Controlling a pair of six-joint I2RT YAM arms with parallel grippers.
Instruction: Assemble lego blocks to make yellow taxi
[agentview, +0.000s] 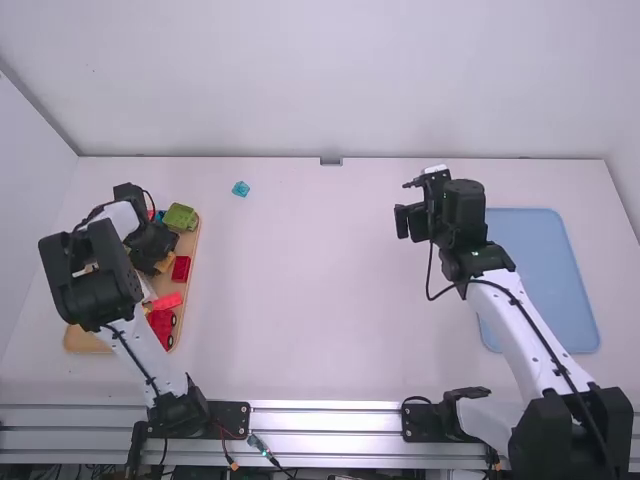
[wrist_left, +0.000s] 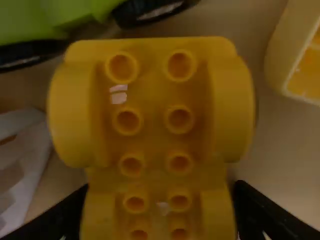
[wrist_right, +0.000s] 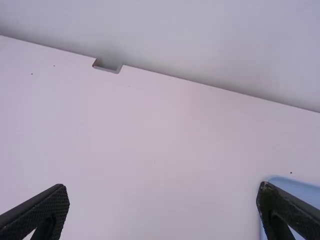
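Gripping yellow block (wrist_left: 162, 115), left gripper (wrist_left: 161, 187) stands at block width, nine o'clock, by wooden tray (agentview: 84, 342). Right gripper (wrist_right: 163, 187) wide, empty. Risk: nearby green vehicle (wrist_left: 55, 17) snags block, twisting grip.

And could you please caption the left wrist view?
Studded yellow block beside a green toy and a white piece.

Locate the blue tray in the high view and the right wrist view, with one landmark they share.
High view: right side, the blue tray, partly behind the right arm.
Right wrist view: lower right corner, partly behind the right gripper.
Shared landmark: the notch in the table's far edge.
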